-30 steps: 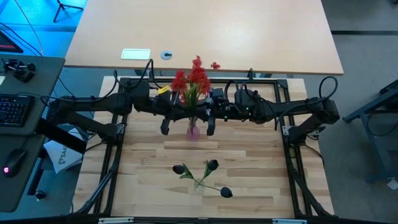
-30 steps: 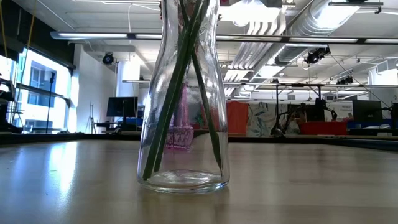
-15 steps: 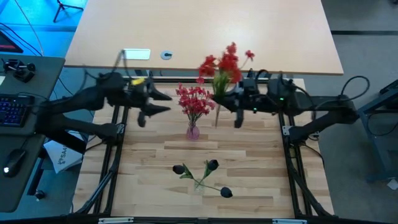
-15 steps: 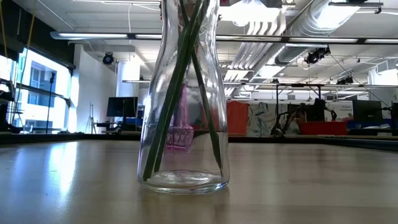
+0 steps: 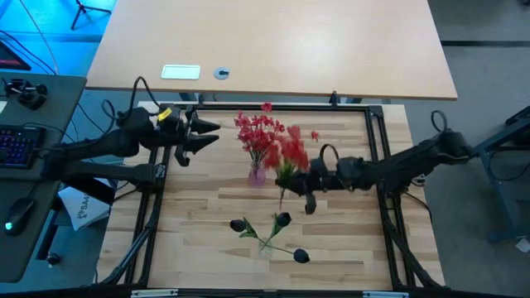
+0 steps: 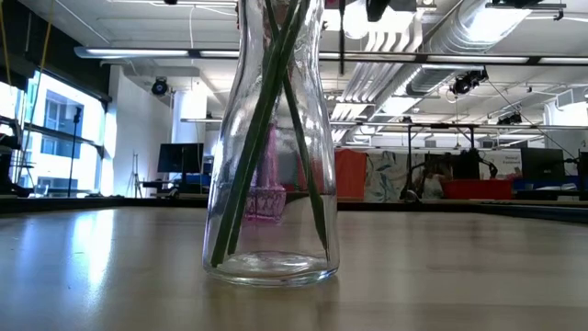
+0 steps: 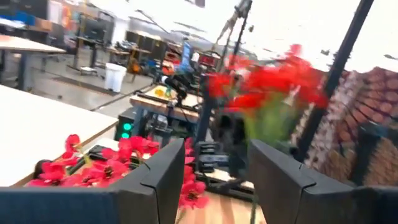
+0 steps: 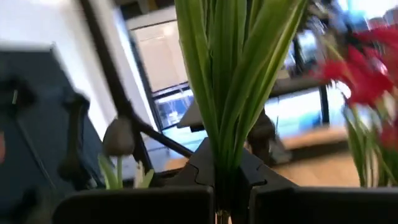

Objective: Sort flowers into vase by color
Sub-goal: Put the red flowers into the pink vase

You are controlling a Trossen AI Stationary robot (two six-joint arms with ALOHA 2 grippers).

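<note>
A bunch of red flowers (image 5: pixel 255 132) stands in a small pink vase (image 5: pixel 257 175) at mid table. My left gripper (image 5: pixel 209 135) hovers open to its left, nothing between its fingers (image 7: pixel 163 177). My right gripper (image 5: pixel 303 184) is shut on another red bunch (image 5: pixel 291 154), just right of the pink vase. Three dark blooms (image 5: pixel 282 220) stand in a clear glass vase (image 6: pixel 271 138) nearer the front edge, their green stalks crossing inside it. The pink vase (image 6: pixel 266 198) shows behind the glass. My right gripper pinches the red bunch by its green stalk and leaves (image 8: pixel 225 163) between its two fingers, below the blossoms. The fingers come in roughly level from the table's right and lie across the stalk. The bunch is lifted clear of the table, blossoms (image 5: pixel 291 154) up.
A black frame (image 5: pixel 377 157) runs round the wooden table top. A pale desk (image 5: pixel 273 45) with a white card and a small round thing lies beyond the far edge. A keyboard and mouse sit off the left edge.
My right gripper drew a red bunch away from the pink vase toward the right, then carried it toward the near edge, to between the two vases. My left gripper pulled back from the pink vase toward the table's left edge.
</note>
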